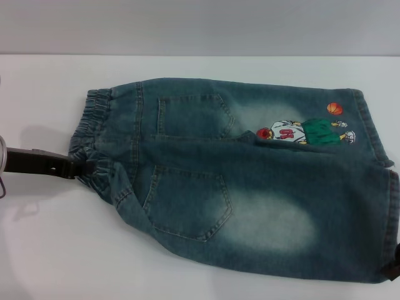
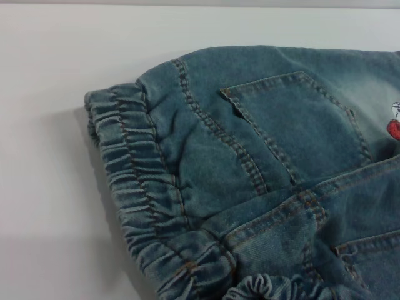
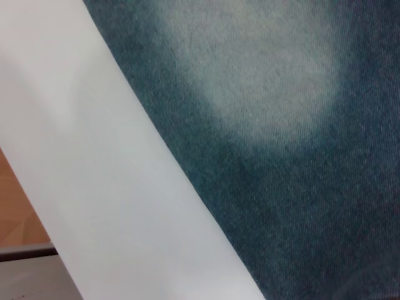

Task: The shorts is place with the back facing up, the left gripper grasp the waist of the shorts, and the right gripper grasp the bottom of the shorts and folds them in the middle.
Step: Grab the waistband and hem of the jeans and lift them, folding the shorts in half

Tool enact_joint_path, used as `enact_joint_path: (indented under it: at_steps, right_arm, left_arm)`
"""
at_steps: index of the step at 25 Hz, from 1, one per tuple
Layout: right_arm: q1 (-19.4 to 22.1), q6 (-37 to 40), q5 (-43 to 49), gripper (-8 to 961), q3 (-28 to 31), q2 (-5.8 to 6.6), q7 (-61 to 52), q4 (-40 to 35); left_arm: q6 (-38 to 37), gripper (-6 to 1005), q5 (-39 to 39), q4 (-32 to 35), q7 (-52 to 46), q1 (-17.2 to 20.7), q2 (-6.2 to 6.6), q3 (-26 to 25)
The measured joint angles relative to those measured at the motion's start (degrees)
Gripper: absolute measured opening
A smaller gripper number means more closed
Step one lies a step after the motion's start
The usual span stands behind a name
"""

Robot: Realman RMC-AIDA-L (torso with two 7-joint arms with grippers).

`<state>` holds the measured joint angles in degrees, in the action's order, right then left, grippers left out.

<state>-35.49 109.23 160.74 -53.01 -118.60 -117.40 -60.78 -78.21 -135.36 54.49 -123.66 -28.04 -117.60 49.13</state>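
The long blue washed-denim shorts (image 1: 244,181) lay spread back-side up on the white table (image 1: 50,250), with the waist to the left and the leg openings to the right. Two stitched back patch pockets showed, the far one (image 1: 194,117) and the near one (image 1: 187,203), each beside a faded pale patch. A cartoon basketball-player print (image 1: 303,133) with a small orange ball (image 1: 335,109) sat on the far leg near its hem.

The left gripper (image 1: 86,167), a black two-fingered claw on a dark wrist reaching in from the left edge, was at the ruched, gathered elastic waistband (image 1: 94,134), its tip touching the near part of the band where the denim bunched up around it. Its fingers appeared clenched on that fold of waistband. In the left wrist view the gathered band (image 2: 134,187) and the far pocket (image 2: 294,119) filled the picture, with the fabric puckered at the near end.

The right gripper (image 1: 394,270) showed only as a dark sliver at the right edge, just at the near corner of the flat stitched leg hems (image 1: 389,187); whether its fingers were released or clenched could not be told. The right wrist view showed only a pale faded patch of denim (image 3: 275,81) lying on the table (image 3: 112,162), and beyond the table's edge a strip of tan floor (image 3: 19,212).
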Motion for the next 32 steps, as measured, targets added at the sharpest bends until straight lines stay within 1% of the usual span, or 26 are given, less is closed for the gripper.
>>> enact_joint_path:
  at_steps: [3,12,14,16,19,24,25,26,27,30,32]
  right_arm:
    - [0.1,0.0,0.0,130,0.2,0.01,0.1,0.2]
    - [0.9,-0.1,-0.9,-2,0.6,0.03,1.5,-0.2]
    - [1.0,0.0,-1.5,-2,0.8,0.06,1.9,-0.4]
    - [2.1,0.6,-5.0,-1,1.0,0.18,3.5,-2.1]
    - [4.5,1.4,-11.1,-1,1.9,0.31,5.9,-6.7]
    - [6.0,1.6,-16.3,-1,8.5,0.29,9.8,-10.3]
    - [6.1,1.6,-17.3,-1,10.1,0.38,10.7,-10.4]
    - [6.4,1.7,-19.8,-1,14.1,0.56,12.7,-10.6]
    - [6.4,1.7,-19.8,-1,14.1,0.56,12.7,-10.6]
    - [7.1,1.1,-24.0,-2,20.2,0.94,16.0,-10.6]
    - [7.8,0.8,-27.7,-2,24.0,1.41,18.0,-10.2]
  left_arm:
    - [0.0,46,0.0,0.0,0.0,0.0,0.00,0.0]
    - [-0.2,45,0.0,0.0,0.0,0.0,-0.06,0.0]
    - [-0.1,45,0.3,0.3,0.0,-0.1,-0.08,0.0]
    - [-0.2,45,0.5,0.7,-0.1,-0.1,-0.09,-0.2]
    - [-0.5,45,1.7,2.0,-0.1,-0.2,-0.07,-0.5]
    - [-0.4,45,4.5,4.7,-0.6,-0.6,0.00,-1.1]
    - [-0.4,45,5.0,5.1,-0.6,-0.6,-0.01,-1.6]
    - [-0.3,44,5.4,5.4,-0.7,-0.7,-0.02,-2.0]
    - [-0.3,44,6.0,5.6,-0.9,-0.9,-0.02,-2.6]
    - [-0.1,44,6.8,5.9,-1.2,-1.3,0.14,-4.1]
    - [0.1,44,6.9,6.2,-1.2,-1.5,0.15,-5.3]
